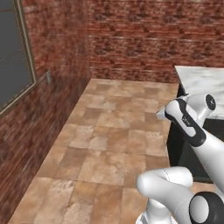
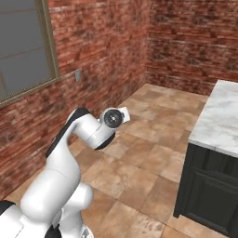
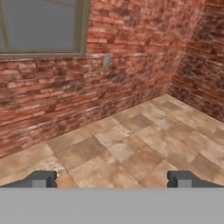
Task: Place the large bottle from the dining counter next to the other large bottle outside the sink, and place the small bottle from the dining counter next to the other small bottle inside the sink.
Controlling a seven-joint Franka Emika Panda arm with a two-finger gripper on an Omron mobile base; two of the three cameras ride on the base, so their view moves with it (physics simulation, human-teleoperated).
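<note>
The gripper (image 3: 112, 179) is spread wide with nothing between its 2 fingertips (image 3: 41, 179), which stand far apart at the bottom of the hand view. It looks out over a tiled floor (image 3: 131, 144) toward a brick wall (image 3: 65, 96) carrying a window (image 3: 39, 26) and a small grey wall plate (image 3: 106, 60) just below the window's right corner. A second brick wall (image 3: 201, 65) meets the first in a corner at the right.

In the left base view the arm (image 1: 188, 127) rises from the lower right, its folded upper links in front of the near left corner of a marble-topped counter (image 1: 205, 78) with a dark cabinet front (image 1: 179, 153). The right base view shows the arm (image 2: 69, 158) at the lower left, well apart from the counter (image 2: 218, 121), whose left edge runs along the right side of the frame.

The visible part of the counter top bears neither bottle; where the bottles or sink stand cannot be told from these views. The gripper itself may be hidden behind the wrist in both base views, so only its 2 tips are sure
</note>
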